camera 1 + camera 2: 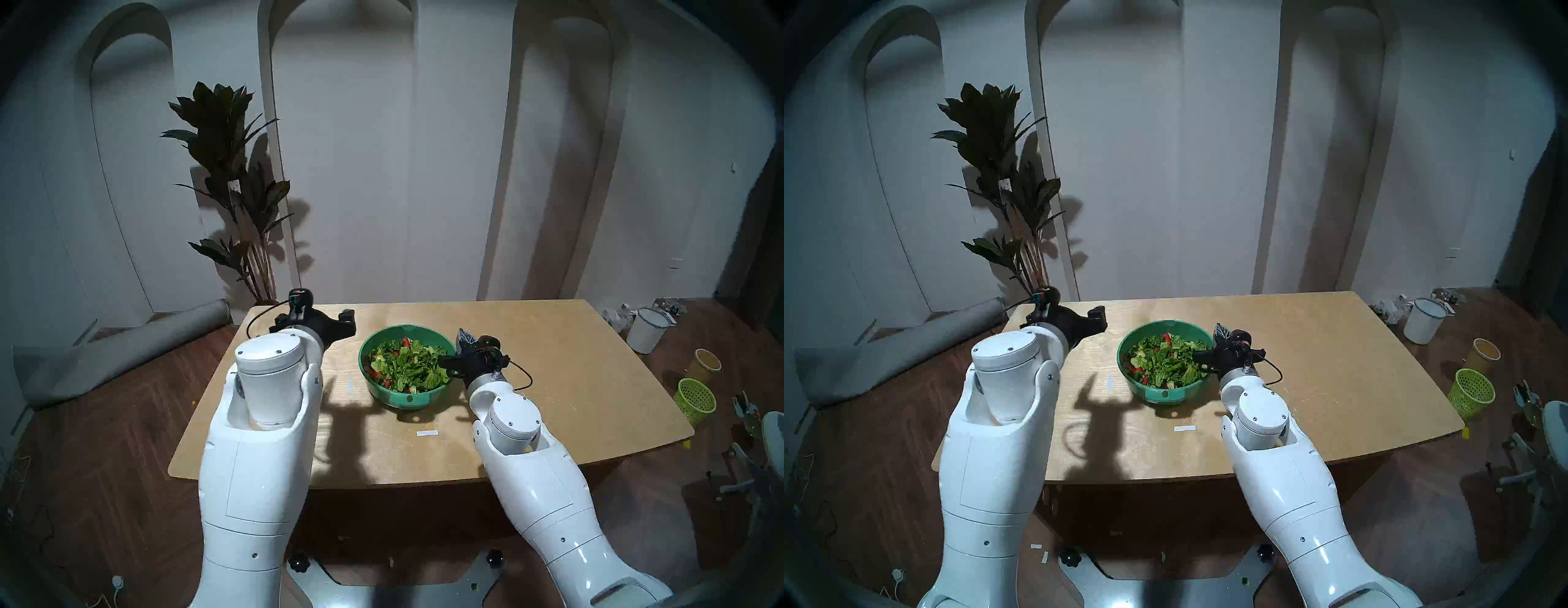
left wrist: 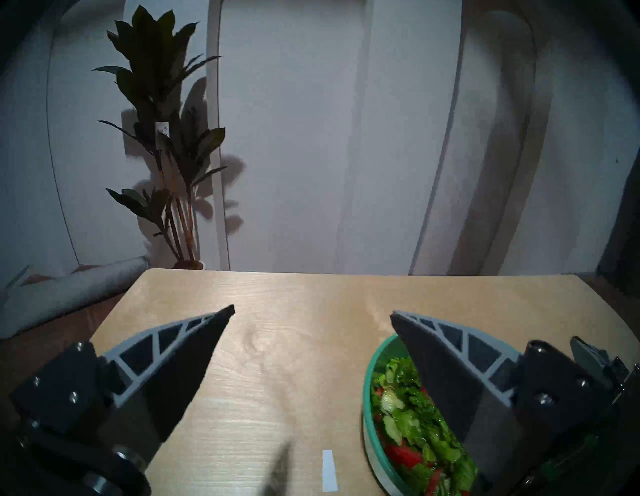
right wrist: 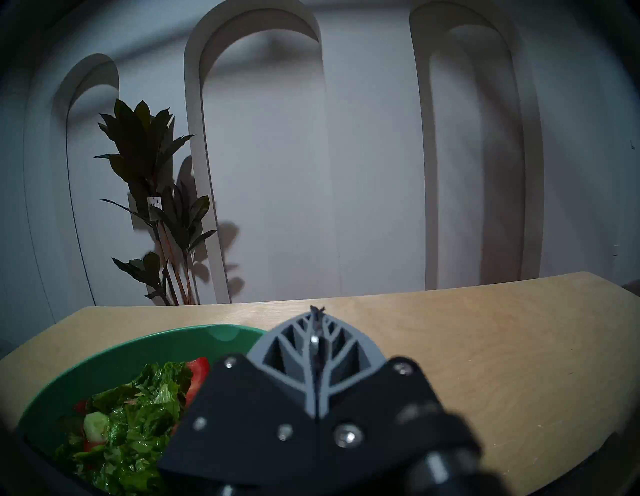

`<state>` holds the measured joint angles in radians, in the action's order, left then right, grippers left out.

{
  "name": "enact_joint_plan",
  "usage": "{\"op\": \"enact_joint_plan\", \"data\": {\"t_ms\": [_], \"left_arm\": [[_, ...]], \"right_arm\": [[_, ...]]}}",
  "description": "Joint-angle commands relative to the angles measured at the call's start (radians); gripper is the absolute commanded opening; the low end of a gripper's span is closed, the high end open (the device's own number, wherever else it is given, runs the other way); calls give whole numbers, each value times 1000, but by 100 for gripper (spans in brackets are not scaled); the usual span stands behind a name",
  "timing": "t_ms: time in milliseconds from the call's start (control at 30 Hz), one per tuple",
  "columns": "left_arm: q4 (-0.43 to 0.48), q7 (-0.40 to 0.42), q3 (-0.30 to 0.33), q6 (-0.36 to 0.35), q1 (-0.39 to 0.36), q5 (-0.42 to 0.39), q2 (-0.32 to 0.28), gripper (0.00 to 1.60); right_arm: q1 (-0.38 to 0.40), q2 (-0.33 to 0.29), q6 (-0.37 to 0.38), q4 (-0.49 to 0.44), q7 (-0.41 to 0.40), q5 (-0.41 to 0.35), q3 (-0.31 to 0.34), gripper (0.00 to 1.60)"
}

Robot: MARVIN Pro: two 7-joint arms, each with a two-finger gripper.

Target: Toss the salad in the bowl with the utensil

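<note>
Two claws: my left claw point(image 2: 311, 311) is spread wide with nothing between its fingers; my right claw point(image 3: 317, 311) has its fingers pressed flat together.
Seam: a shiny sliver point(image 3: 314, 340) shows between the right fingers; I cannot tell what it is.
Left arm pose: raised over the tabletop point(image 1: 551, 382), pointing away from me and slightly down, apart from the bowl's left side.
Right arm pose: level, pointing away from me, just beside the bowl's right rim.
Bowl: the teal bowl point(image 1: 384, 335) stands upright mid-tabletop between my arms, mouth up, its holed tab facing me.
Salad: the salad point(image 1: 407, 365) is heaped inside, green leaves with red pieces.
Around: two white tape strips point(image 1: 427, 433) lie on the wood near the bowl; a plant point(image 1: 229, 170) stands behind the far left corner; a lime basket point(image 1: 695, 399) and a white bucket point(image 1: 647, 335) sit on the floor to my right.
</note>
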<state>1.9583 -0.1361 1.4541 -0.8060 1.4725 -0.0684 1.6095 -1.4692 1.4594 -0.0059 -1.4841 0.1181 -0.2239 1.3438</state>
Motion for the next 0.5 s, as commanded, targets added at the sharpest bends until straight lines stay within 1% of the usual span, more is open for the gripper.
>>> {"op": "enact_joint_plan", "data": {"t_ms": [0,67,100,133,267,467], "left_arm": [[-13,-59,-45,-124,-110,35,32,160],[-32,-82,-57,-152,-123,47,39,160],[-58,-98,-61,-154,-133,50,44,160],[-58,-98,-61,-154,-133,50,44,160],[-128,-141,-63,-154,-159,50,59,160],[-227,-196,-58,-154,-184,32,76,160]], "right_arm": [[8,5,-17,-29,8,9,-3,0],[8,5,-19,-28,11,13,-5,0],[8,5,-20,-28,15,16,-6,0],[8,5,-20,-28,15,16,-6,0],[8,6,-26,-28,22,22,-11,0],[6,5,-32,-28,33,28,-12,0]]}}
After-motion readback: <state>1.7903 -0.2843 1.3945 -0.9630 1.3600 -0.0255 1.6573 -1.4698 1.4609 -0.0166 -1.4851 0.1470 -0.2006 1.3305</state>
